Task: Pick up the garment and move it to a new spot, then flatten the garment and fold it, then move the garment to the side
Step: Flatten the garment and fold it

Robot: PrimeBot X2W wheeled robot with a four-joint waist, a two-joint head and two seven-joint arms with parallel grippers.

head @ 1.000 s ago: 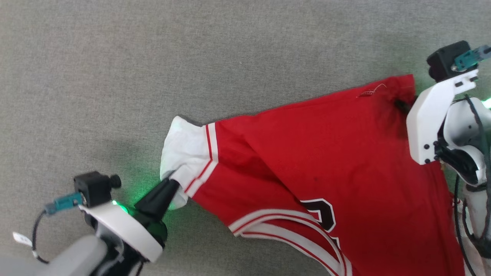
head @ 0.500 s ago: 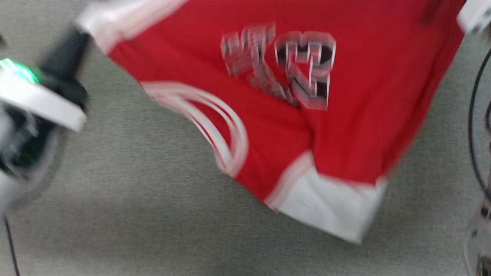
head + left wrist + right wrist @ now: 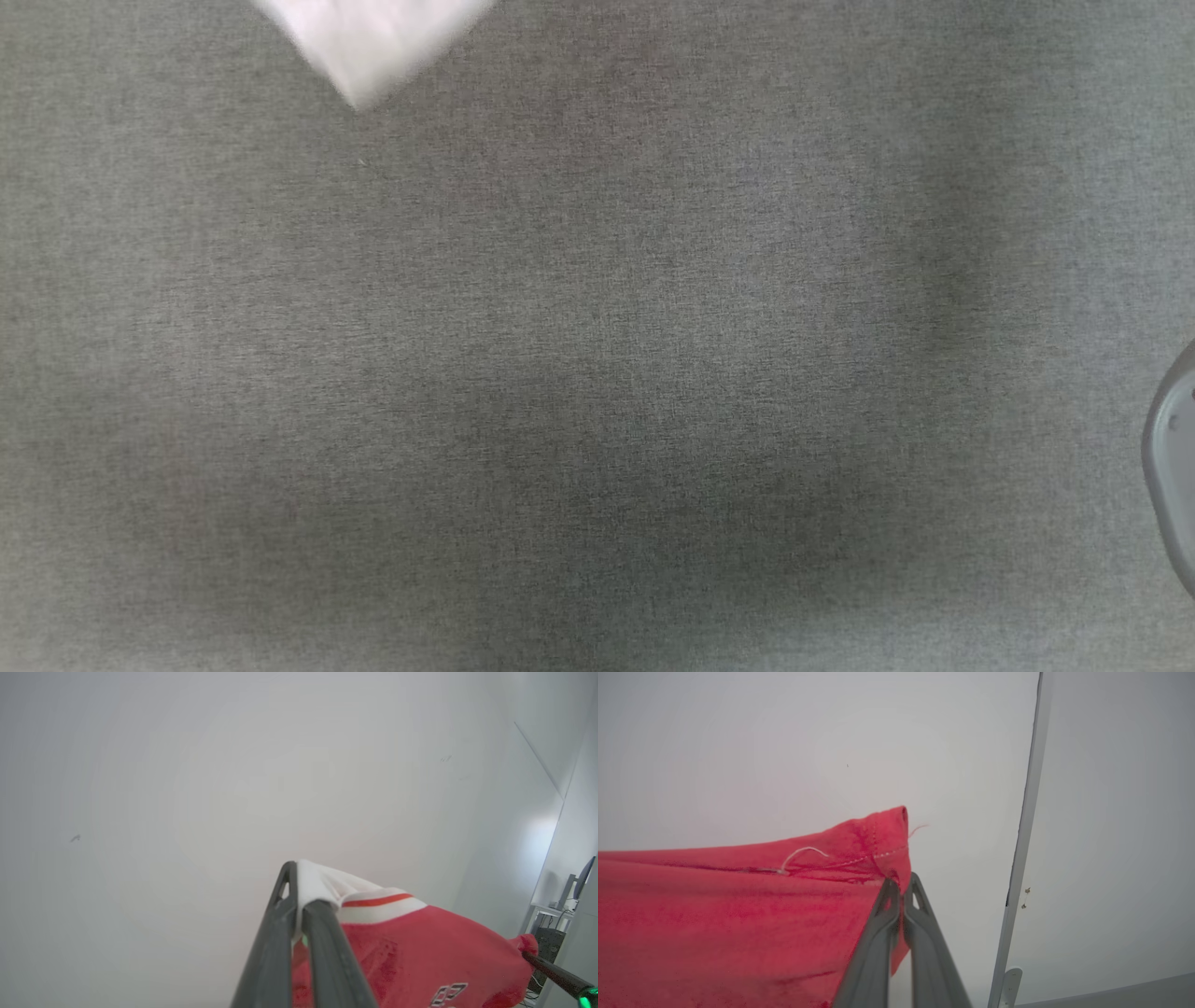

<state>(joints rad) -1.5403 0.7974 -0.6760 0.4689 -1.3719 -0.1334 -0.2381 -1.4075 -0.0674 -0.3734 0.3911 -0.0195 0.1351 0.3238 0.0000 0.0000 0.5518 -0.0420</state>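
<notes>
- Under the head camera we see a grey woven-textile surface (image 3: 597,392) running from edge to edge.
- At its top left sits a blurred white patch (image 3: 373,42), too smeared for us to say what it is. At the right edge there is a rounded grey shape (image 3: 1174,467) that we cannot identify.
- In the left wrist view, a plain white wall (image 3: 187,788) stands behind the arm. At the far right is a room corner with a pale desk (image 3: 546,910) and a dark monitor (image 3: 584,877).
- In the right wrist view, we see the white wall again, with a pale vertical strip (image 3: 1024,835) to the right of the fingers.
- The left gripper (image 3: 302,884) has its two dark fingers together, clamped on the edge of a white sleeve (image 3: 327,884). This belongs to the red jersey-style T-shirt of thin soft fabric (image 3: 420,947).
- The sleeve's red-and-white striped trim (image 3: 378,901) lies just right of those fingers.
- From there the red body stretches to the right in the air, with black white-outlined lettering (image 3: 448,994) low down.
- The right gripper (image 3: 902,882) has its fingers pressed together on the shirt's red hem corner (image 3: 892,849).
- The cloth spreads to the left of those fingers, and a loose white thread (image 3: 803,851) curls on it near the hem.
</notes>
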